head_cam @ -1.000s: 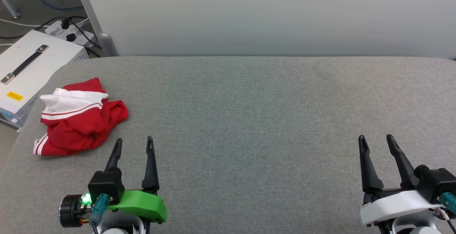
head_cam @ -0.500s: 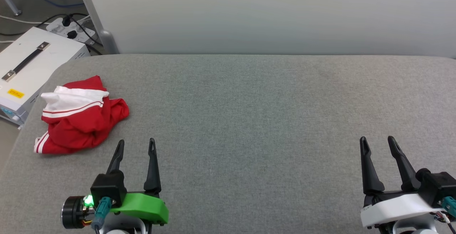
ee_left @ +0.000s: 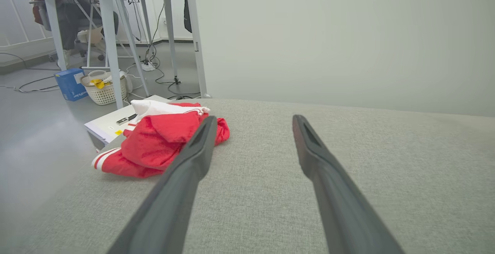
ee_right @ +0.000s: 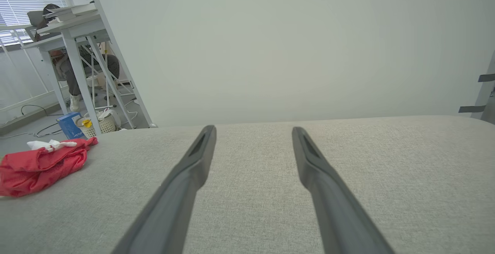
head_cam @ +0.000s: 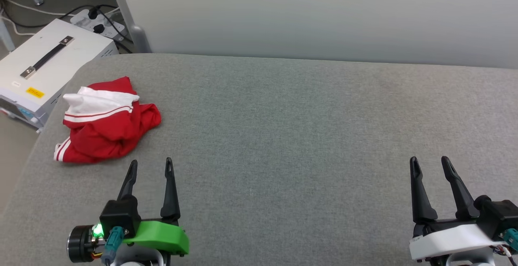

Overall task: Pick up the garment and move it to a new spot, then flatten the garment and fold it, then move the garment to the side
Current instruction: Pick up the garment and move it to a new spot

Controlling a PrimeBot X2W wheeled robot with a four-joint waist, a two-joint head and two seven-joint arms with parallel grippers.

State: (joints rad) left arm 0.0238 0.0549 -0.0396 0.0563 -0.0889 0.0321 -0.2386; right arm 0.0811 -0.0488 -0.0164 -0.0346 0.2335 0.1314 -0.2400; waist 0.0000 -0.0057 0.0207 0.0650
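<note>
**Task barely begun: garment lies untouched**

Nearest the robot, the left pincer (head_cam: 151, 161) is spread wide and grasps nothing, hovering well above the grey tabletop (head_cam: 283, 136). At three o'clock from it and well apart, the right pincer (head_cam: 429, 159) is likewise released and empty.

At about ten o'clock from the left pincer, near but not touching, the garment (head_cam: 107, 126) sits in a crumpled red heap with a white sleeve on top, close to the tabletop's left edge. Beyond it, again at ten o'clock, a white box (head_cam: 48, 67) stands off the tabletop.

So every step is left: picking up, moving, flattening, folding, setting aside.

Compared with half a second ago, the whole head view has shifted. Garment, box and tabletop edge sit further right together, so the camera has turned, not the garment. Both pincers keep their spread.
</note>
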